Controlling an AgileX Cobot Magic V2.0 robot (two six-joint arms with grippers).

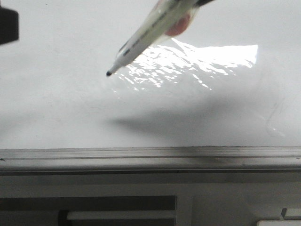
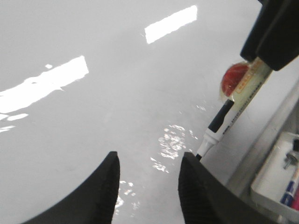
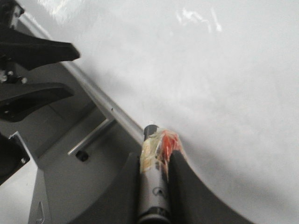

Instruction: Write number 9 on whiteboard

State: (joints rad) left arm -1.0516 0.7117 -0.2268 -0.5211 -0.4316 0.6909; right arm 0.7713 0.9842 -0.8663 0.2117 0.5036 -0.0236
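The whiteboard is glossy white-grey with bright glare, and fills most of the front view. No black number 9 shows on it in any view. My right gripper is shut on a white marker wrapped with red and yellow tape. The marker slants down to the left. Its black tip hangs over the board, apart from its shadow. My left gripper is open and empty, low over the board. The marker stands just to its right, its tip hidden behind a finger.
The grey aluminium edge rail runs along the board's near side. Faint grey smudges lie at the board's right. A white tray holding pens sits on the near side of the rail. A dark part of the left arm shows at the top left.
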